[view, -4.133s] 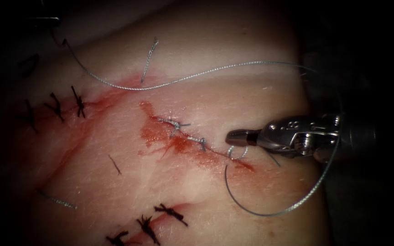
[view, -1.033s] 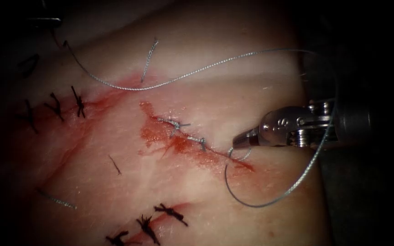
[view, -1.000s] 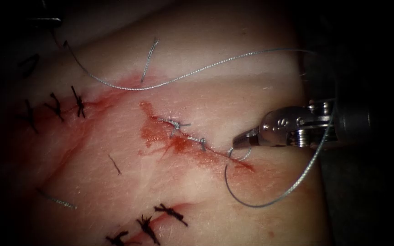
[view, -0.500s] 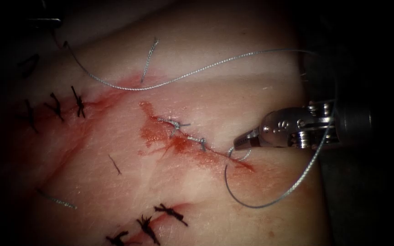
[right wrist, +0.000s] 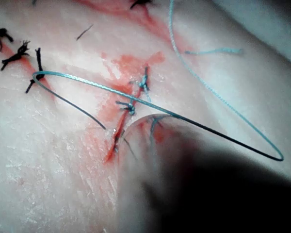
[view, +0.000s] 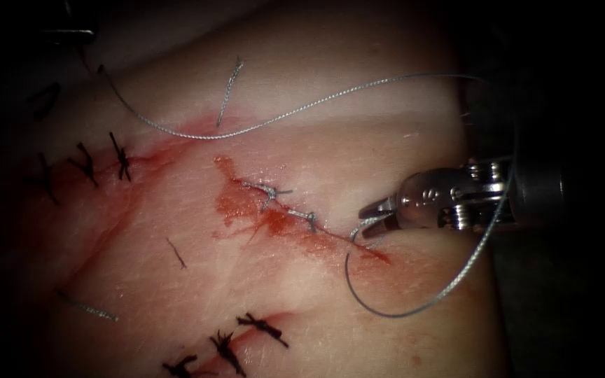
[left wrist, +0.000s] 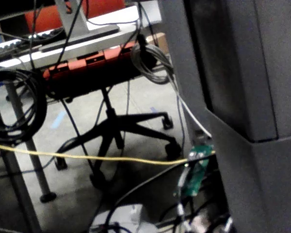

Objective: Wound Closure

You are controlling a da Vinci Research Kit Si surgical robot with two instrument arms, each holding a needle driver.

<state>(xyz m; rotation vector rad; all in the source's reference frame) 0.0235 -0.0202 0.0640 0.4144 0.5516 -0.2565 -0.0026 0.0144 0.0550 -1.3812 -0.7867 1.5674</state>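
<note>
The cut (view: 316, 234) runs slantwise across the tissue (view: 197, 280), with two grey knotted stitches (view: 271, 190) on it and red fluid (view: 243, 210) around them. My right tool (view: 376, 215) comes in from the right and stands at the cut's right end. Its jaws are slightly parted around a small thread loop (view: 362, 234) that rises there. From that spot the grey thread (view: 414, 308) sweeps in a big loop below and in front of the tool, then arcs back across the tissue (view: 302, 110) toward the dark upper left. The right wrist view shows the same thread (right wrist: 150, 104) over the stitched cut (right wrist: 123, 124).
Older cuts closed with black stitches lie at the left (view: 120, 157) and at the lower middle (view: 260, 325). Loose cut thread ends lie at the upper middle (view: 229, 91) and lower left (view: 85, 306). The left wrist view shows an office chair (left wrist: 121, 131) and cables.
The right tool turned and dipped its tip toward the small loop at the cut's right end. In the last half second its jaws parted. The big thread loop drew in slightly.
</note>
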